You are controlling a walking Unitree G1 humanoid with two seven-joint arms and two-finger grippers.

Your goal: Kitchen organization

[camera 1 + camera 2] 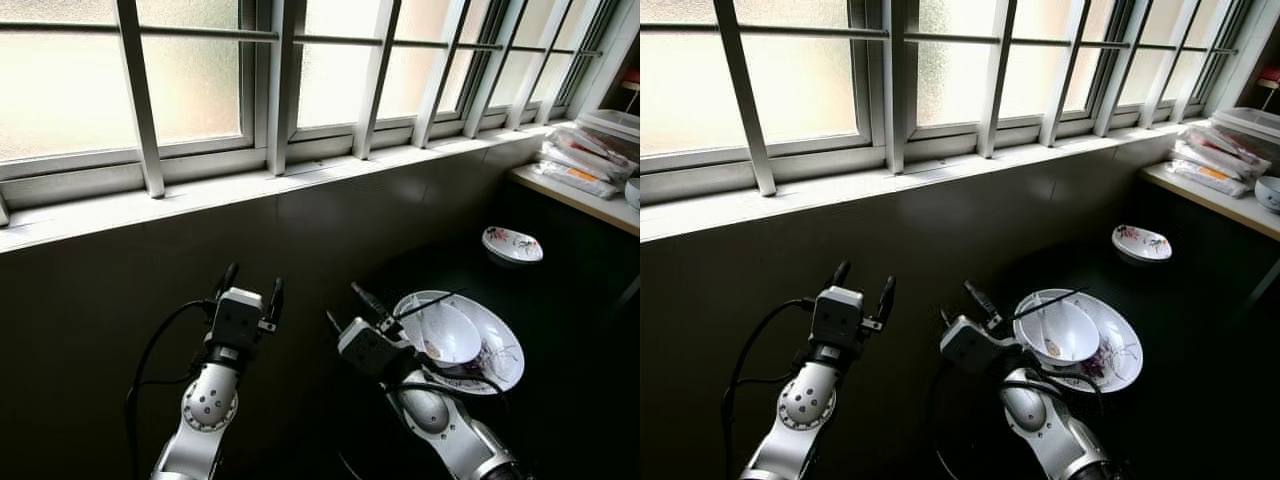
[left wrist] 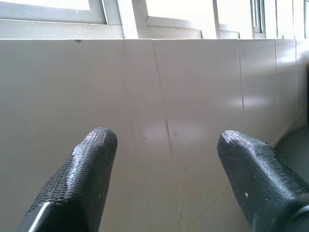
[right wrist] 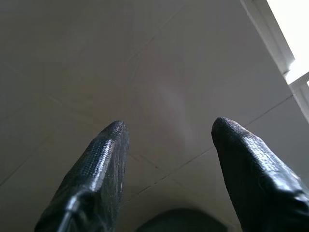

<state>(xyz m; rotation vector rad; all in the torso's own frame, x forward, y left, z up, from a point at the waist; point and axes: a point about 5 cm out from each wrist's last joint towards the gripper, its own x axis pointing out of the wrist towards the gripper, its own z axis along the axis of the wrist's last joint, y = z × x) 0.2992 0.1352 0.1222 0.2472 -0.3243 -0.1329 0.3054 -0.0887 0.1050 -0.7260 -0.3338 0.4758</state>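
Observation:
A white bowl point(image 1: 447, 332) sits in a larger white plate point(image 1: 503, 352) with a floral pattern, on the dark counter at the lower right. Farther back lies a small patterned dish point(image 1: 512, 244). My right gripper point(image 1: 343, 302) hovers just left of the bowl and plate, open and holding nothing, pointing toward the dark tiled wall point(image 3: 159, 58). My left gripper point(image 1: 253, 282) is raised to the left of it, also open and empty, facing the same wall point(image 2: 183, 96) below the window sill.
A long barred window point(image 1: 300, 70) with a white sill runs above the wall. At the far right a light shelf point(image 1: 575, 195) carries stacked packets point(image 1: 585, 155) and a small bowl point(image 1: 1269, 192). The dark counter stretches between plate and shelf.

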